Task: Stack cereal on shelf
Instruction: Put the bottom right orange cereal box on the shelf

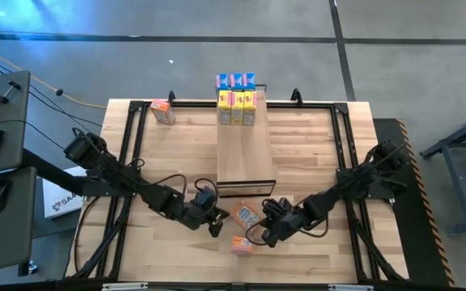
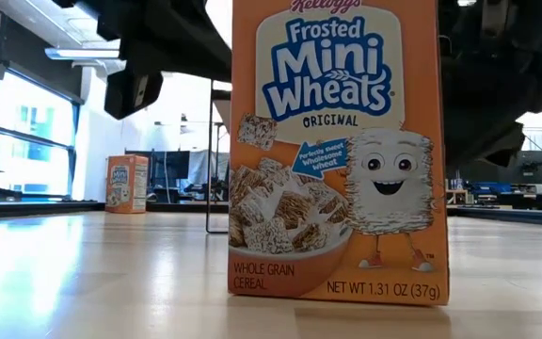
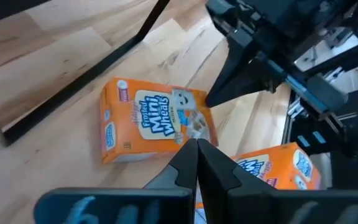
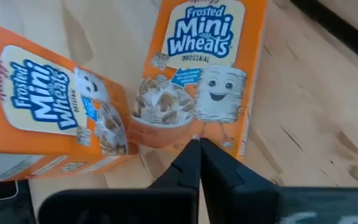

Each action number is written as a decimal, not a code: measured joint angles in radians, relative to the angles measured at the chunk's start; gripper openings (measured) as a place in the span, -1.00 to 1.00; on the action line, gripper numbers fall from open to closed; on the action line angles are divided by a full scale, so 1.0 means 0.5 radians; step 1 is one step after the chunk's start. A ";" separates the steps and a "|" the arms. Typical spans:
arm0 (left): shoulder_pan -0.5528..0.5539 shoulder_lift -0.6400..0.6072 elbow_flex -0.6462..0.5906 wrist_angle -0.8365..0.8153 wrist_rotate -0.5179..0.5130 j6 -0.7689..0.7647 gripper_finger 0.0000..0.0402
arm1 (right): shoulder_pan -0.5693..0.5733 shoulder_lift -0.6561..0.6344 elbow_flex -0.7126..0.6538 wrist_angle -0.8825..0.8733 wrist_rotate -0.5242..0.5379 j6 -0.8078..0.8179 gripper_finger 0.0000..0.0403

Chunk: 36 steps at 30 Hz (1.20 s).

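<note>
My left arm reaches in from the left edge, elbow bent, left gripper low near the table's front centre, fingers pressed together. My right arm mirrors it; right gripper also closed, fingertips touching.

Seen from above, two dark six-joint arms are reaching inward across a pale slatted wooden tabletop, their claws meeting near its front edge. The left claw is hovering just beside a small orange cardboard cereal box, with the right claw sitting close on that box's other side. A second small orange box is standing just in front of them. A long, narrow light-wood shelf is running down the tabletop's middle, carrying blue and yellow cereal boxes packed together at its far end. Another lone orange box is standing near the far left corner.
</note>
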 joint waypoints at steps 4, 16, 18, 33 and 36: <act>-0.004 -0.002 0.000 0.001 -0.013 -0.036 -1.00 | -0.001 -0.007 0.005 -0.121 -0.011 0.077 -1.00; -0.008 -0.002 0.000 -0.036 0.003 -0.078 -1.00 | 0.002 -0.217 0.001 -0.663 -0.128 -0.013 -1.00; -0.012 -0.002 0.000 -0.037 0.018 -0.078 -1.00 | 0.012 -0.285 -0.004 -0.789 -0.178 -0.088 -1.00; -0.014 -0.002 0.000 -0.051 0.040 -0.078 -1.00 | -0.087 -0.151 -0.002 -0.360 0.017 -0.141 -1.00; -0.014 -0.002 0.000 -0.051 0.042 -0.083 -1.00 | -0.071 -0.119 -0.002 -0.352 -0.120 -0.185 -1.00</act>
